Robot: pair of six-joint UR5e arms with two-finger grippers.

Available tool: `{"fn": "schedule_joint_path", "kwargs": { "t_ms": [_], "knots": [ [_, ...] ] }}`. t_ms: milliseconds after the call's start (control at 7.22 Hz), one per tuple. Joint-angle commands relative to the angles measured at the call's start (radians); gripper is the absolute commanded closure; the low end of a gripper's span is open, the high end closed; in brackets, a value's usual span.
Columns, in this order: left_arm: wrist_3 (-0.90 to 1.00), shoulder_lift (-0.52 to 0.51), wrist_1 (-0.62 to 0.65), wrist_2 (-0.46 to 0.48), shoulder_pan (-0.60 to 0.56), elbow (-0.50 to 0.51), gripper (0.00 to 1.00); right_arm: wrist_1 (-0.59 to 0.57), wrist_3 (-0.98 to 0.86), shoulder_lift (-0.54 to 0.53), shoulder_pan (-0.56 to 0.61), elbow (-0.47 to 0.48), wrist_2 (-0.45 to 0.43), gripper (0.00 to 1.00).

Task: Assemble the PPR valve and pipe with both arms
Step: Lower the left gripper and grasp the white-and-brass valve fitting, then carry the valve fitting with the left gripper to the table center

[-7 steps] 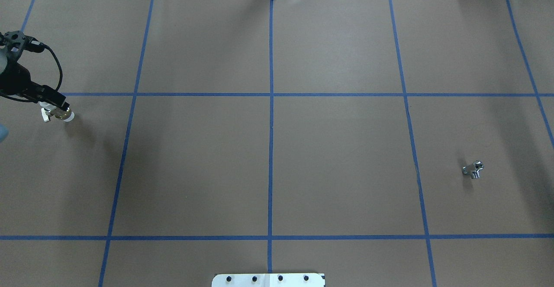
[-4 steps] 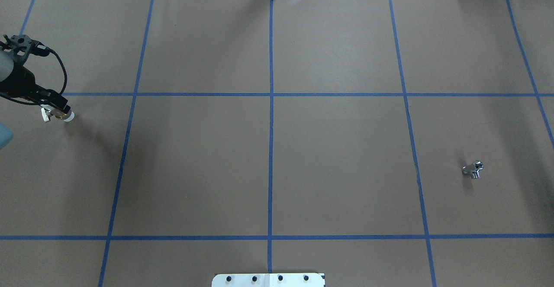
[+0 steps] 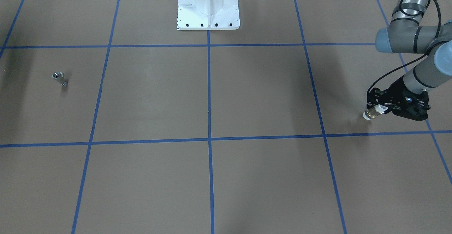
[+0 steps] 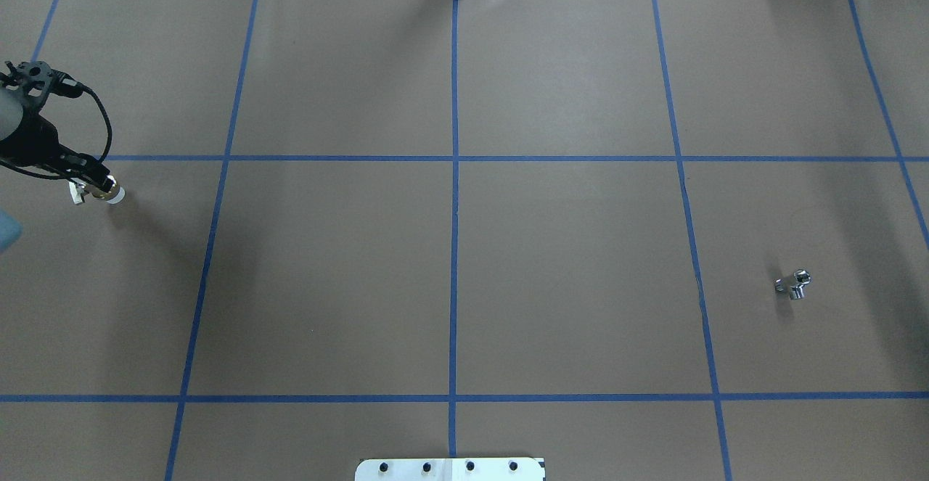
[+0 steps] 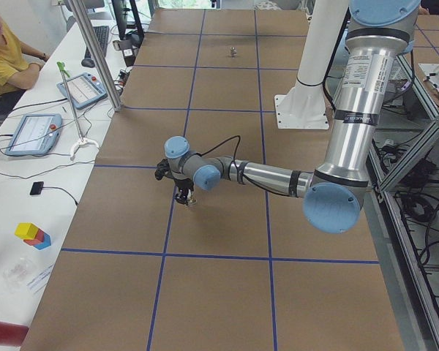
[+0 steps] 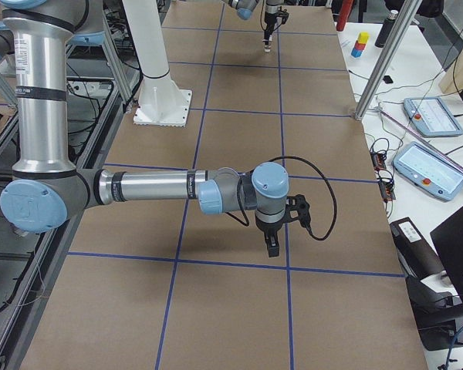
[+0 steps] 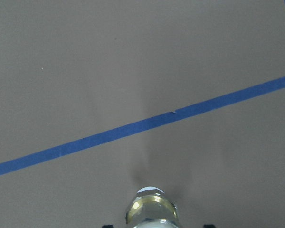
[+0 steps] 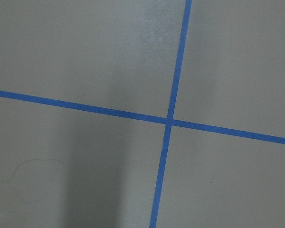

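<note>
The PPR valve (image 4: 99, 191), white ends and a brass band, sits in my left gripper (image 4: 93, 182) at the table's far left, resting on the mat. The gripper is closing on it. In the front-facing view the valve (image 3: 371, 113) sticks out of the left gripper (image 3: 377, 109) at the right. The left wrist view shows its brass band and white end (image 7: 151, 208) at the bottom edge. The silver pipe (image 4: 793, 284) lies alone on the mat at the right, and at the left in the front-facing view (image 3: 60, 78). My right gripper (image 6: 272, 247) shows only in the exterior right view, pointing down over the mat; I cannot tell its state.
Brown mat with a blue tape grid (image 4: 454, 158) covers the table. The white pedestal base (image 3: 208, 6) stands at the robot's side. Tablets and cables lie on the side bench (image 5: 40, 131), where an operator sits.
My left wrist has shifted slightly down and its fingers look narrower around the valve. The valve and the pipe stay where they were.
</note>
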Motion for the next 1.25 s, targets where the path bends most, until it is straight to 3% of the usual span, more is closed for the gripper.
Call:
{"fn": "schedule_joint_path", "kwargs": {
  "t_ms": [0, 139, 277, 554, 1108],
  "knots": [
    [0.002, -0.003, 0.0, 0.002, 0.0, -0.013, 0.89, -0.001, 0.0, 0.002, 0.0, 0.0, 0.0, 0.0],
    [0.002, 0.002, 0.002, 0.0, -0.001, -0.051, 1.0, -0.001, 0.002, 0.002, 0.0, 0.0, 0.0, 0.0],
    [-0.005, -0.001, 0.015, -0.006, -0.003, -0.101, 1.0, -0.004, 0.002, 0.011, 0.0, 0.0, 0.008, 0.0],
    [-0.062, -0.058, 0.168, -0.003, 0.002, -0.177, 1.0, -0.003, 0.002, 0.012, 0.0, 0.0, 0.008, 0.0],
    [-0.516, -0.272, 0.234, 0.031, 0.214, -0.191, 1.0, 0.003, 0.034, 0.014, -0.003, 0.0, 0.008, 0.0]
  ]
}}
